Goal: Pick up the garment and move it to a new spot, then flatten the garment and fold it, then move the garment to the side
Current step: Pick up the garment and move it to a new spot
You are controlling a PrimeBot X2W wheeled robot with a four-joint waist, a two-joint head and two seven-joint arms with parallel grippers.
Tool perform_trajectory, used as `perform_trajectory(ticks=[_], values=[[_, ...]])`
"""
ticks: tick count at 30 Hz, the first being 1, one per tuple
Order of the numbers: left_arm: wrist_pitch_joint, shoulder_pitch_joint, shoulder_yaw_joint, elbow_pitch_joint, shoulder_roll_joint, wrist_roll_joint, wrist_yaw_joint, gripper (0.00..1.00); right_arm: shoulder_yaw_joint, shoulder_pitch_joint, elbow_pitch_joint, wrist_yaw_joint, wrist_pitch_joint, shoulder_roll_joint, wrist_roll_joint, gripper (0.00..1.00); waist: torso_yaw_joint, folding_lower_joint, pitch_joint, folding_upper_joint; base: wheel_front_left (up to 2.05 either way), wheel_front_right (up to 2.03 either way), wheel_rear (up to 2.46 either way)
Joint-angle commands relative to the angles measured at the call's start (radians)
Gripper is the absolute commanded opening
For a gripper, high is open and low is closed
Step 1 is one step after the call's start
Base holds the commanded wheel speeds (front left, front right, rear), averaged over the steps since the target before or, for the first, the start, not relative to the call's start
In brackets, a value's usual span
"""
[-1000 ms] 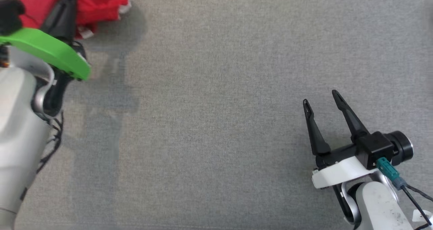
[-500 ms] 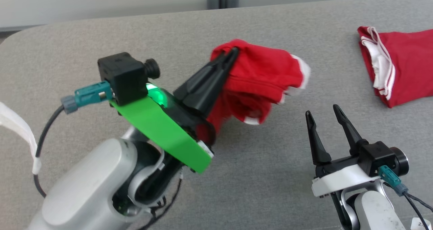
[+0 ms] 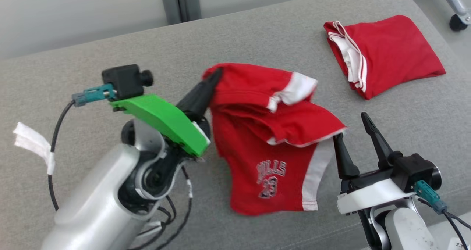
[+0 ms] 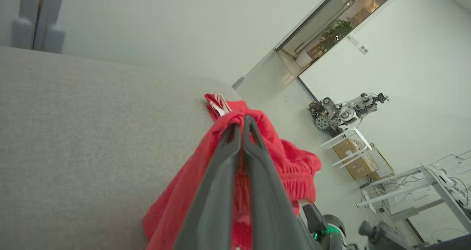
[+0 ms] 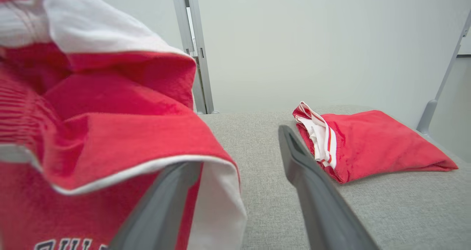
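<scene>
So our left gripper (image 3: pixel 216 75) is clamped shut on a bunched bit of the red garment (image 3: pixel 272 161), which hangs from it and drapes over the middle of the grey counter (image 3: pixel 66 51) toward the near edge; our right gripper (image 3: pixel 350 127) sits wide and empty, one finger right at the hem. It looks light, floppy and a bit slippery to us, so we'd pinch a ribbed band or hem corner; the folded red garment (image 3: pixel 390 51) lies near the far right corner.

The garment (image 3: pixel 257 154) is red with white trim and a 23 print; the surface (image 3: pixel 73 59) is grey.
</scene>
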Motion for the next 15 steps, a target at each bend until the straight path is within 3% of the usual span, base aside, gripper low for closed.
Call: perform_trajectory(ticks=[1, 5, 6, 8, 9, 10, 11, 12, 15], values=[[-0.014, 0.014, 0.027, 0.088, 0.01, -0.011, 0.003, 0.0, 0.004, -0.008, -0.004, -0.002, -0.003, 0.0, 0.006, 1.0, -0.043, 0.0001, 0.025, 0.0, 0.0, 0.0, 0.0], [-0.075, 0.003, 0.108, 0.346, -0.01, -0.049, 0.006, 0.0, 0.007, -0.014, 0.001, -0.002, -0.003, 0.0, 0.005, 1.0, -0.065, 0.0001, 0.035, 0.0, 0.0, 0.0, 0.0], [-0.084, -0.003, 0.121, 0.41, -0.02, -0.06, 0.005, 0.15, 0.006, -0.015, 0.004, -0.002, -0.003, 0.0, 0.001, 1.0, -0.068, 0.0001, 0.037, 0.0, 0.0, 0.0, 0.0], [-0.113, -0.018, 0.15, 0.523, -0.034, -0.07, -0.003, 0.28, 0.004, -0.016, 0.007, -0.002, -0.003, 0.0, -0.003, 1.0, -0.07, 0.0001, 0.038, 0.0, 0.0, 0.0, 0.0], [-0.135, -0.025, 0.167, 0.579, -0.039, -0.071, -0.004, 0.45, 0.005, -0.016, 0.009, -0.002, -0.003, 0.0, -0.005, 1.0, -0.07, 0.0001, 0.038, 0.0, 0.0, 0.0, 0.0], [-0.152, -0.029, 0.181, 0.616, -0.049, -0.08, -0.007, 0.81, 0.005, -0.015, 0.01, -0.002, -0.003, 0.0, -0.007, 1.0, -0.069, 0.0001, 0.037, 0.0, 0.0, 0.0, 0.0], [-0.175, -0.035, 0.194, 0.662, -0.057, -0.081, -0.013, 0.93, 0.003, -0.014, 0.011, -0.002, -0.003, 0.0, -0.009, 1.0, -0.066, 0.0001, 0.035, 0.0, 0.0, 0.0, 0.0], [-0.197, -0.041, 0.204, 0.698, -0.06, -0.078, -0.014, 1.0, 0.004, -0.012, 0.012, -0.002, -0.003, 0.0, -0.011, 1.0, -0.063, 0.0001, 0.033, 0.0, 0.0, 0.0, 0.0], [-0.259, -0.063, 0.207, 0.794, -0.064, -0.048, -0.032, 1.0, 0.004, -0.009, 0.017, -0.002, -0.003, 0.0, -0.014, 1.0, -0.049, 0.0001, 0.024, 0.0, 0.0, 0.0, 0.0]])
